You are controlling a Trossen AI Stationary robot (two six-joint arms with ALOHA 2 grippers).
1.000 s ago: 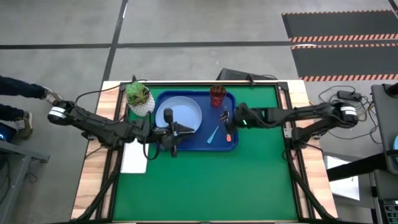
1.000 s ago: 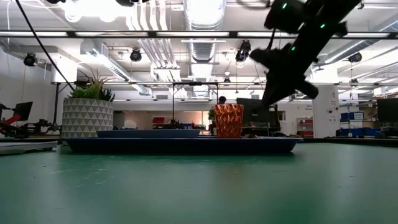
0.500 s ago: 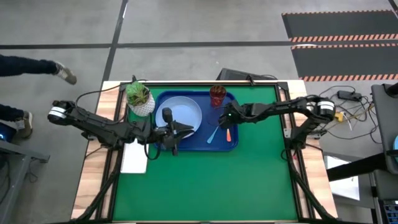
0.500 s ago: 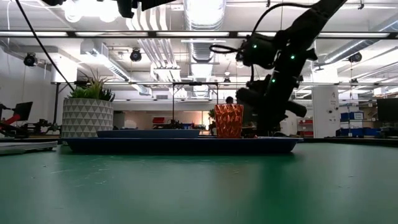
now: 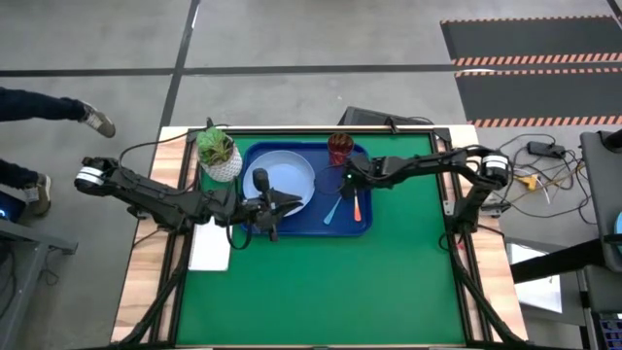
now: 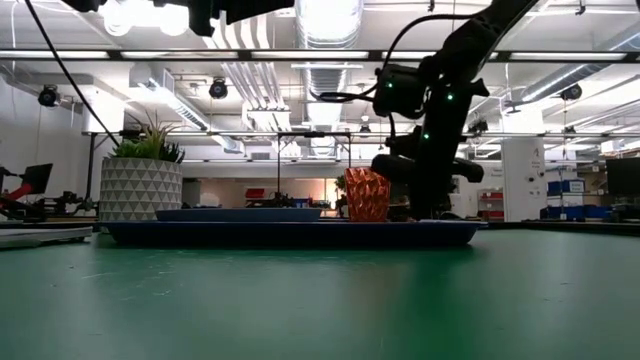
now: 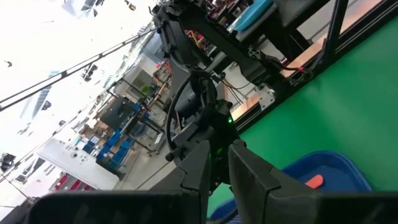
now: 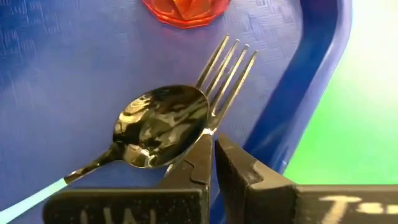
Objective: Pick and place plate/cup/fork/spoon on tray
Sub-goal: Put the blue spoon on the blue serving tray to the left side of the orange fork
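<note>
The dark-blue tray (image 5: 362,226) lies on the green mat. On it rest the light-blue plate (image 5: 287,175), the reddish cup (image 5: 340,148), upright at the far right corner, the teal-handled spoon (image 5: 333,209) and the orange-handled fork (image 5: 357,206). In the right wrist view the spoon's bowl (image 8: 163,124) lies beside the fork's tines (image 8: 230,65). My right gripper (image 5: 347,178) is shut, low over the fork's neck, near the cup (image 6: 367,193). My left gripper (image 5: 292,201) is shut and empty over the plate's near right edge. My right gripper's shut fingertips (image 8: 202,152) come from above, slanting from the table's right, and stand over the fork's neck (image 8: 214,117), next to the spoon's bowl. I cannot tell whether they touch it. The fork lies flat on the tray.
A white pot with a green plant (image 5: 219,154) stands by the tray's far left corner. A white sheet (image 5: 209,248) lies at the mat's left edge. The mat (image 5: 321,292) is bare on the near side. A person's foot (image 5: 97,119) shows beyond the table's left.
My right gripper has gone toward the table's left and down, from high above the tray's right rim to just above the tray floor at the fork's neck, beside the cup. The fork, spoon, cup and plate have stayed where they were.
</note>
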